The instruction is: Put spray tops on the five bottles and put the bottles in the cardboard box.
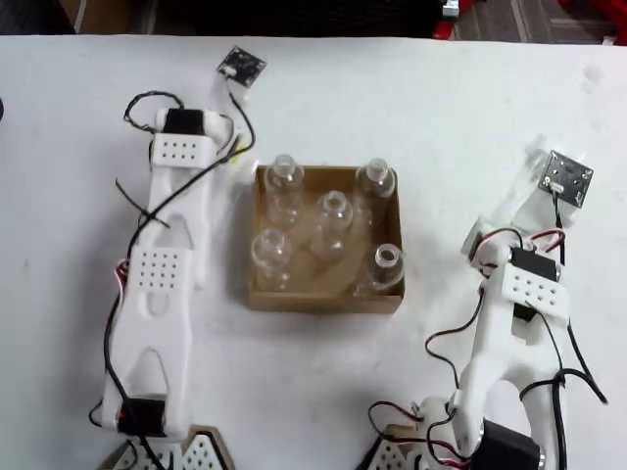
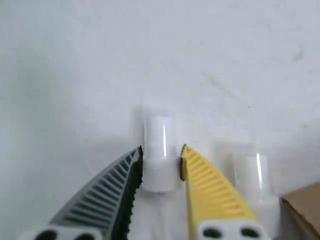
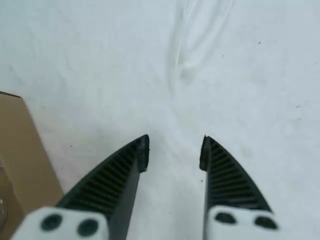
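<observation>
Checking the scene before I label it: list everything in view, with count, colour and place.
bottles: five, clear, no tops on, standing in the cardboard box.
cardboard box: one, brown, mid-table between the two arms.
spray tops: two, white with clear caps, on the table by a corner of the box.
table: one, white.
left arm: one, white, beside the box; one grey and one yellow jaw, closed on one spray top.
right arm: one, white, on the other side of the box; black jaws open above bare table.
</observation>
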Available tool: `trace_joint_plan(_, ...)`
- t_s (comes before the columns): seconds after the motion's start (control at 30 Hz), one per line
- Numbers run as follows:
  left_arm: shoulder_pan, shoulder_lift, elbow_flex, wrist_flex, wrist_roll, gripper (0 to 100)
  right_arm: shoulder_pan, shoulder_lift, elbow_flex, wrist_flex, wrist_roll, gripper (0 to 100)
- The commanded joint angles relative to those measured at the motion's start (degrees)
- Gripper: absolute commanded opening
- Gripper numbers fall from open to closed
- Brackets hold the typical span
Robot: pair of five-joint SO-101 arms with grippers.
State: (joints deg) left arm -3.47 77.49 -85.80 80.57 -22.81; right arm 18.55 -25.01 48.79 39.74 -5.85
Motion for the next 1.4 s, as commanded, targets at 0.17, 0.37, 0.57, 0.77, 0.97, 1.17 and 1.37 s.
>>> trace_joint_plan(0.17, -1.0, -1.7, -0.8, 4.0, 0.8, 10, -0.2, -0.2, -0.9, -1.1, 0.2, 14.4)
trace_joint_plan(0.37, -0.8, -1.2, -0.3, 5.0, -1.6, 19, -0.2, -0.2, -0.7, -1.1, 1.6, 14.4)
trace_joint_plan(0.57, -1.1, -1.4, -0.3, 11.9, -5.2, 19, -0.5, -0.7, 1.2, -3.8, 3.2, 14.4)
trace_joint_plan(0.77, -1.2, -2.2, -1.9, 21.5, -12.2, 3, -0.5, -0.7, 1.2, -3.9, 3.0, 14.4)
trace_joint_plan(0.97, -1.5, -3.9, -5.8, 21.3, -10.1, 17, -0.5, -0.7, 1.2, -3.9, 3.2, 14.4)
trace_joint_plan(1.17, -1.5, -3.8, -7.0, 21.1, -5.6, 24, -0.6, -0.6, 1.2, -3.9, 3.3, 14.4)
trace_joint_plan(1.37, -2.1, -3.3, -6.5, 13.5, -1.4, 25, -0.6, -0.4, 1.2, -3.9, 3.3, 14.4)
